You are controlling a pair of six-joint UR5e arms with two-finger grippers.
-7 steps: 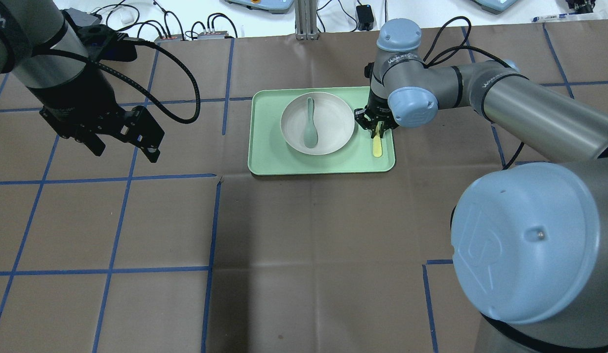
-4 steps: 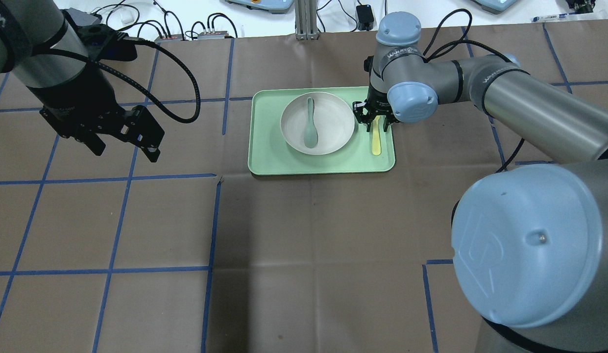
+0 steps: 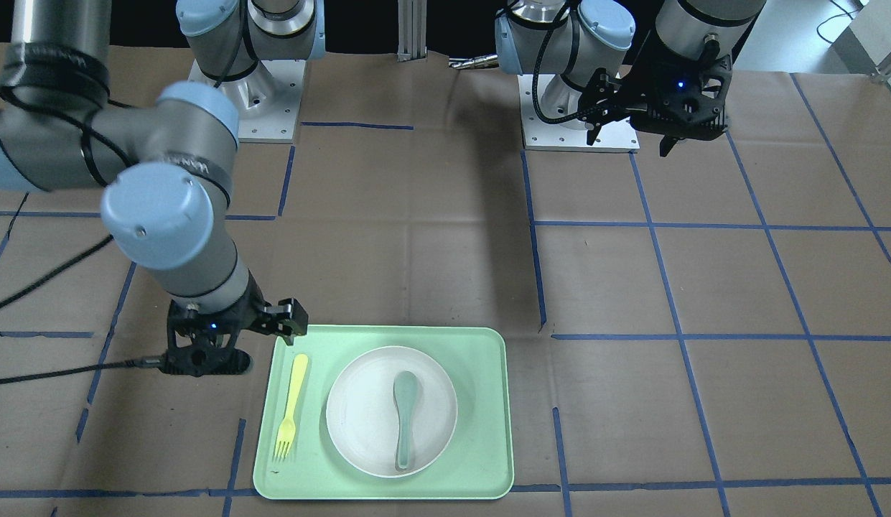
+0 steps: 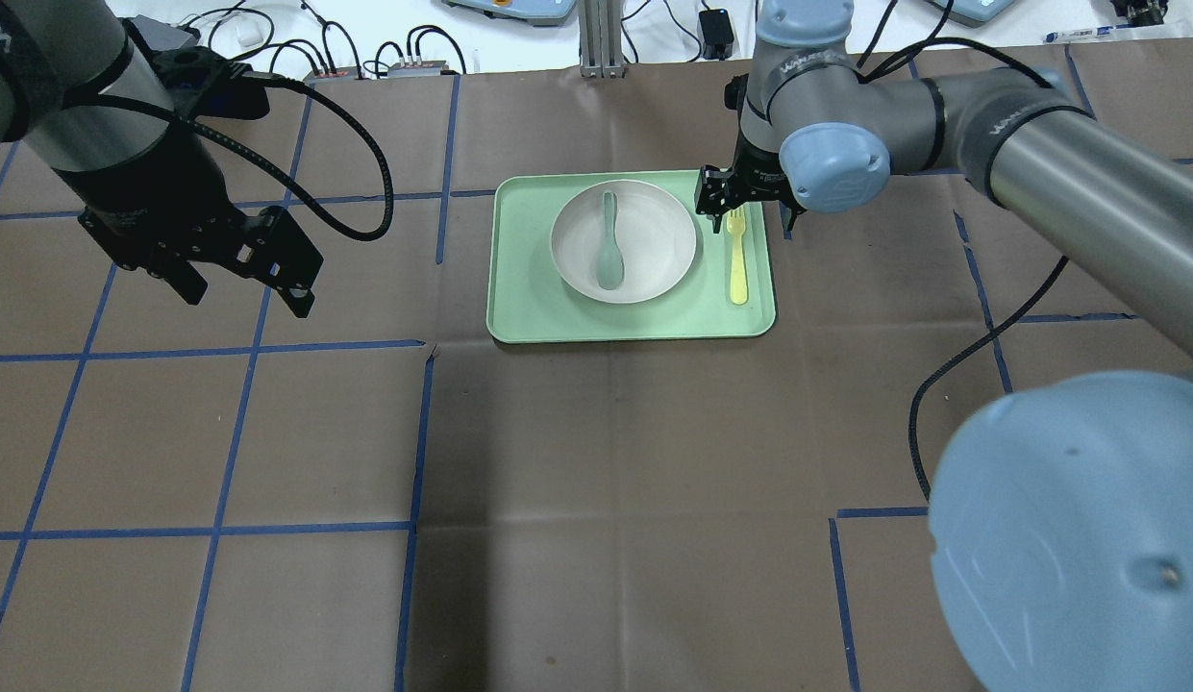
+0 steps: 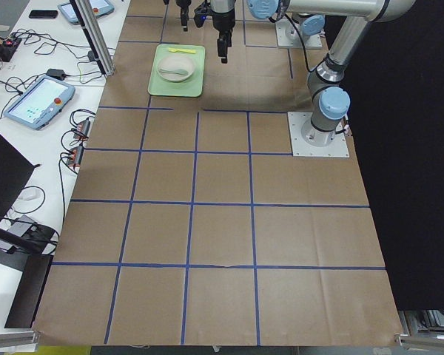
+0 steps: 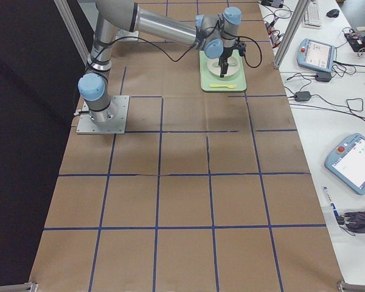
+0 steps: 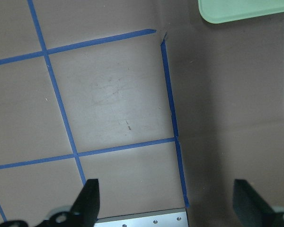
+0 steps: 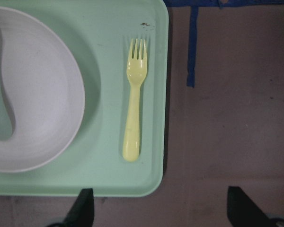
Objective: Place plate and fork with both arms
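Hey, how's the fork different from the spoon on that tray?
The fork is pale yellow; the spoon is grey-green. The fork lies on the bare tray beside the plate; the spoon lies in the plate. The fork's tines point away from the robot; the spoon's bowl points toward it. Both lie flat, roughly parallel.

you have the plate (image 4: 654, 252) on the tray (image 4: 521, 315), near its middle, with the spoon (image 4: 609, 252) lying in it. the fork (image 4: 738, 261) lies on the tray just beside the plate, on the robot's right, tines pointing away from the robot.
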